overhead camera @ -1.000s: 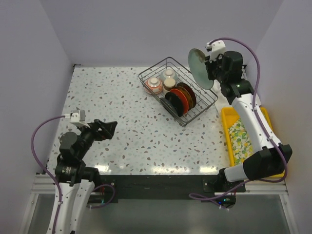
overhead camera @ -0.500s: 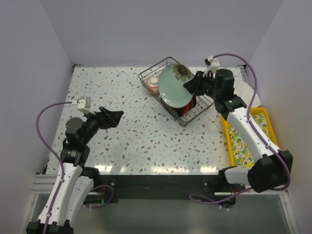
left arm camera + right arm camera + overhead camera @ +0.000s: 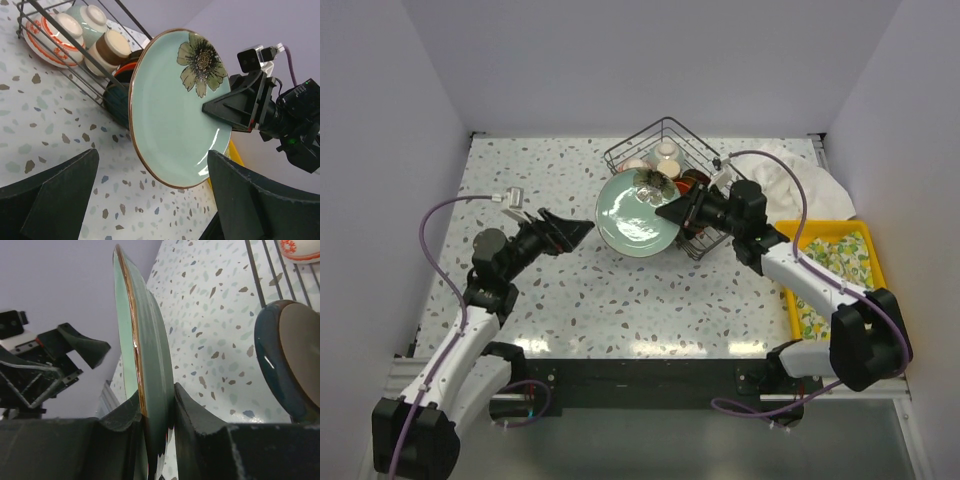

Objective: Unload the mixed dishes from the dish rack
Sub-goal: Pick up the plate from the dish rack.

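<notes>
My right gripper (image 3: 670,212) is shut on the rim of a teal plate (image 3: 637,214) with a flower print, held tilted above the table in front of the dish rack (image 3: 665,122). In the right wrist view both fingers clamp the plate (image 3: 142,340) edge-on at the gripper (image 3: 156,390). My left gripper (image 3: 582,232) is open at the plate's left edge. Its wide-spread fingers (image 3: 60,190) frame the plate (image 3: 180,110) without touching it. The rack (image 3: 75,75) holds a red-patterned bowl (image 3: 50,35), a pale green bowl (image 3: 92,17), a cream and brown cup (image 3: 107,50) and dark plates (image 3: 117,95).
A white cloth (image 3: 790,180) lies at the back right. A yellow tray (image 3: 872,250) with a floral cloth stands on the right beside my right arm. A dark teal plate (image 3: 287,365) stands upright in the rack, close to the right of the held plate.
My right arm has swung the teal plate from high at the back right, over the rack, down to the front left. My left arm has reached forward to the plate's edge.
</notes>
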Robot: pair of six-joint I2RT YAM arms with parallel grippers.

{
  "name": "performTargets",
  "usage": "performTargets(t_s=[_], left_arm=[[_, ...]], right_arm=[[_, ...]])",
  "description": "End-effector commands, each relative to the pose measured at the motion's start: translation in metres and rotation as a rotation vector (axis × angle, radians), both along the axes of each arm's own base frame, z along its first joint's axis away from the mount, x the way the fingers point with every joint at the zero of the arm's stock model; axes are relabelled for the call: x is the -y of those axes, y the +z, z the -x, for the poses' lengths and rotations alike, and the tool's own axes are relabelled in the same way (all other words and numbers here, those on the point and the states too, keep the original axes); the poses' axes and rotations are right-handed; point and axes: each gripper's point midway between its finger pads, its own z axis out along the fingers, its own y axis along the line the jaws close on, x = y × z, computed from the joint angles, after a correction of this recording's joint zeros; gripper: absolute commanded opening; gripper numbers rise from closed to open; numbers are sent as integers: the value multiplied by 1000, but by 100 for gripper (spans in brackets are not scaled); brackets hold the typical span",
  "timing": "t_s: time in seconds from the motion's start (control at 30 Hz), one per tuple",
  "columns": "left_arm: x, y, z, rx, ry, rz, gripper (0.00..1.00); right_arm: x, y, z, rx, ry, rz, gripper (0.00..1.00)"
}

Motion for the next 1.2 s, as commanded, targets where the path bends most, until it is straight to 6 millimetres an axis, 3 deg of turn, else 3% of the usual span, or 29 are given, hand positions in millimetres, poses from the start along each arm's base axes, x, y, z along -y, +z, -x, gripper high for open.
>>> performTargets(t_s=[0.0,0.2,0.77,1.17], left_arm=[[15,2,1,3,-41,61,94],[21,-15,0,-89,-24,105,87],[38,-11,5,-121,-41,280,54],[51,-10,10,-135,-82,341,43]], right_arm=[[-18,77,10,175,67,-227,0],[-22,73,17,142,96,-272,0],[-28,63,31,88,121,-314,0],[-35,50,35,53,127,-316,0]])
